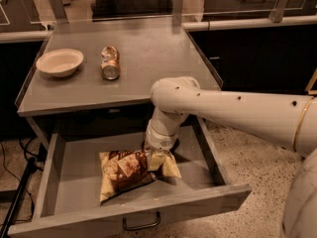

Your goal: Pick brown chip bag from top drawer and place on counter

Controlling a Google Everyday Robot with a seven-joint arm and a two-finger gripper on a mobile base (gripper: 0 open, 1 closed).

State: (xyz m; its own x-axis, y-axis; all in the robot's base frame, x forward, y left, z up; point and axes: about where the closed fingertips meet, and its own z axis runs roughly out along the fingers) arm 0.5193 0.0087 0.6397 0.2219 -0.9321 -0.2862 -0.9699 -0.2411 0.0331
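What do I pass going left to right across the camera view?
Bowl → can, both on the counter → gripper, down in the drawer at the right end of the bag. The bag spans from below the can to the gripper, so it gets no slot.

You get only part of the gripper (pixel 156 158): it sits low in the top drawer (pixel 74 185), at the right end of the brown chip bag (pixel 121 175), and the bag hides its lower part. The bag's lettering cannot be read. The drawer's rear is hidden under the counter (pixel 148 58). The arm (pixel 237 108) runs off your right edge, and the bottom edge cuts the drawer front's left corner.
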